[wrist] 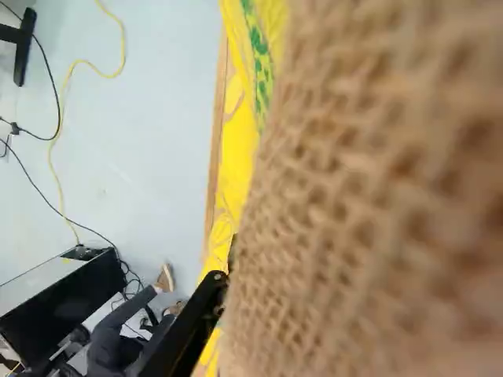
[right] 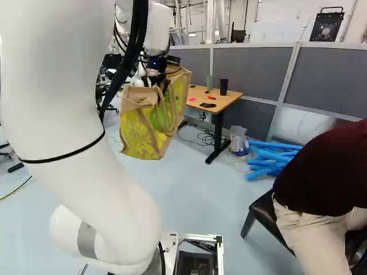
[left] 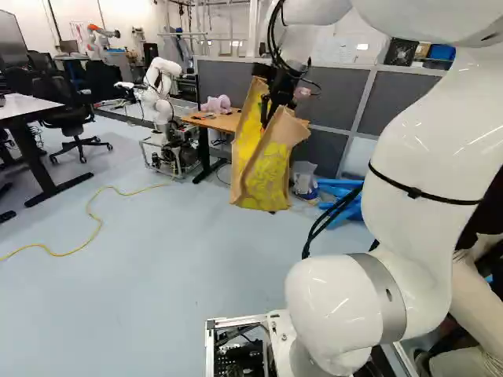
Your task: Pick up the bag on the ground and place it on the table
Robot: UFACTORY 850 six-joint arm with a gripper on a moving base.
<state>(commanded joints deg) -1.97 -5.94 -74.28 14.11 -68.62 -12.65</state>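
Note:
My gripper [left: 277,96] is shut on the bag's upper part, seen also in the right base view as the black gripper [right: 163,73]. Off the floor hangs the yellow and brown burlap bag [left: 263,169], its handles loose in the right base view. Coarse burlap fills much of the wrist view, where one black finger of the gripper [wrist: 211,300] shows beside the bag [wrist: 354,188] and the other is hidden. The wooden table [right: 229,101] stands beyond the bag, partly hidden by it in the left base view.
On the table are a black cup [right: 223,87] and small items. Blue tubes [right: 269,157] and a clear sack [right: 238,139] lie near it. Another robot [left: 161,86] stands behind. A seated person [right: 321,177] is close at right. A yellow cable [left: 96,220] crosses the floor.

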